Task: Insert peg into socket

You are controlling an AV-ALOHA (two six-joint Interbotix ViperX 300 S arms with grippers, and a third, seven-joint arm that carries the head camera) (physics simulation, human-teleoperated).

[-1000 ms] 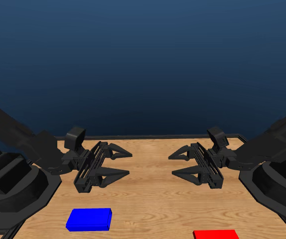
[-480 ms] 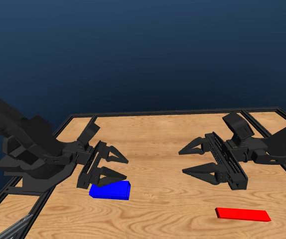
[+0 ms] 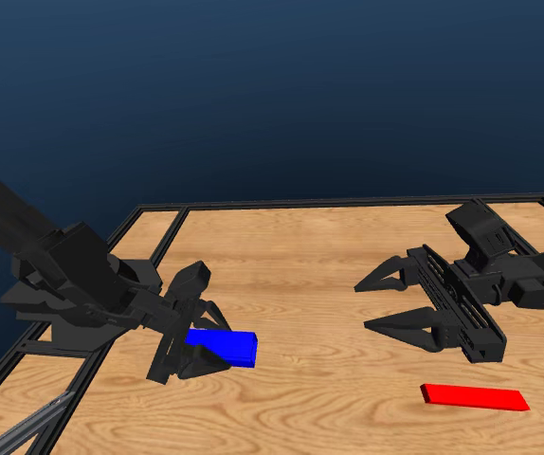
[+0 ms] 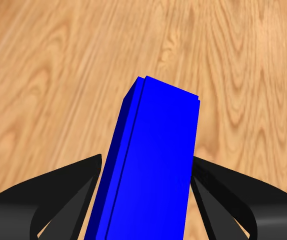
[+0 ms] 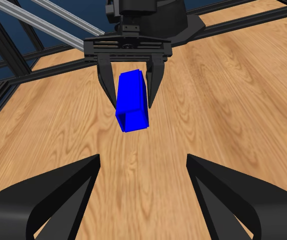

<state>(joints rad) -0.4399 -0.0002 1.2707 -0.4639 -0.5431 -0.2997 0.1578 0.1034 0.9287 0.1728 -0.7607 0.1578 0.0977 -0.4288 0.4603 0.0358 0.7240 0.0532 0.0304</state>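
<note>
A: What changed?
B: Left gripper [image 3: 199,349] has dropped around the socket [image 3: 223,347]; jaws straddle it, contact unclear. Looks like the grab starting.
A: Right side?
B: Right gripper [image 3: 400,303] hangs open, empty. Peg [image 3: 474,397] lies flat near-right, untouched.
A: Socket axis?
B: Runs left-right, free end pointing right.
</note>
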